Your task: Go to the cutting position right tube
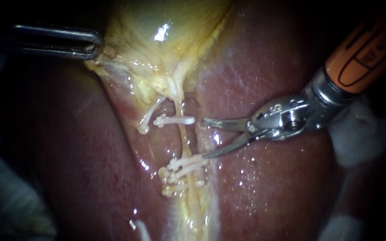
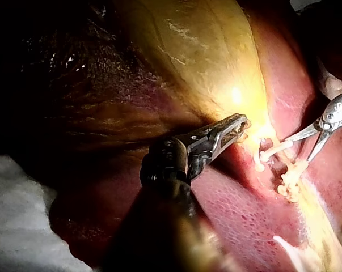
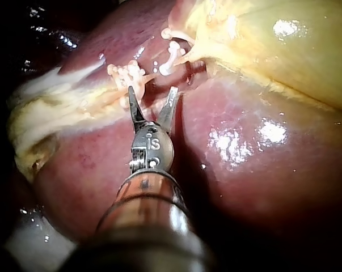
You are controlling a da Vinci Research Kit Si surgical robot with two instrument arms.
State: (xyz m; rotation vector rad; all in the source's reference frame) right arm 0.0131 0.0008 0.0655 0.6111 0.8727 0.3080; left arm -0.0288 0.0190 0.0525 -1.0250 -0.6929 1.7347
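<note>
From my console, the liver (image 1: 269, 187) is the bed for everything I see. The yellow gallbladder (image 1: 157, 27) lies on it, and the pale right tube (image 1: 185, 143) runs down its groove, crossed by 1 white clip (image 1: 175, 120) and a cluster of clips (image 1: 182, 172) lower down. White cloth (image 2: 23, 215) borders the liver's edge

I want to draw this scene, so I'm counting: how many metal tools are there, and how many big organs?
Instruments: 2 (left instrument, right instrument)
Organs: 2 (gallbladder, liver)
Total: 4
</note>
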